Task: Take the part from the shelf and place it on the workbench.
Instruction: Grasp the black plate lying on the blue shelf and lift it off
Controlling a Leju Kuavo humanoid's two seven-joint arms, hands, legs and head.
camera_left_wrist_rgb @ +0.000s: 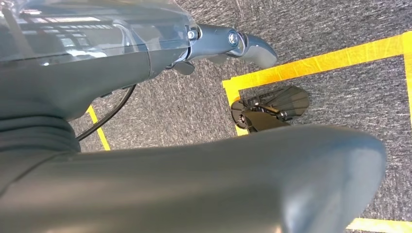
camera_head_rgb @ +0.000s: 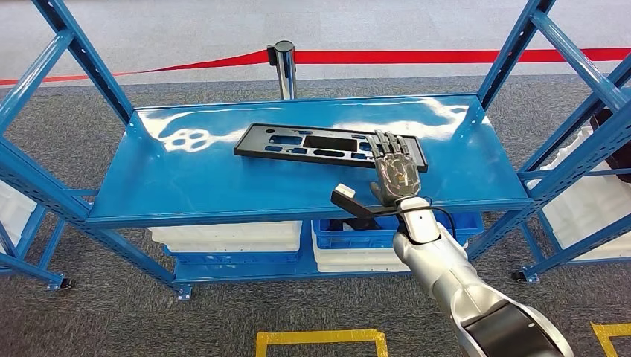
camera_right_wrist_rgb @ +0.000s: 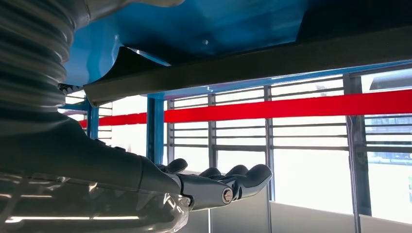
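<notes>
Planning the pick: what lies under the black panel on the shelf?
The black panel lies flat on the blue shelf; nothing visible beneath. The right hand covers its right end.

A: Where does the head view sit?
B: High up, facing forward and down on the blue shelf (camera_head_rgb: pixel 298 178), right arm rising from below

A: And the right wrist view?
B: Close behind the right hand (camera_right_wrist_rgb: pixel 214 187), turned, low beside the shelf, looking out level to the red belt (camera_right_wrist_rgb: pixel 291 107), which the head view also has

A: The left wrist view?
B: Pointing down at the grey carpet (camera_left_wrist_rgb: pixel 340 97) and yellow tape (camera_left_wrist_rgb: pixel 316 63), very close to the arm
</notes>
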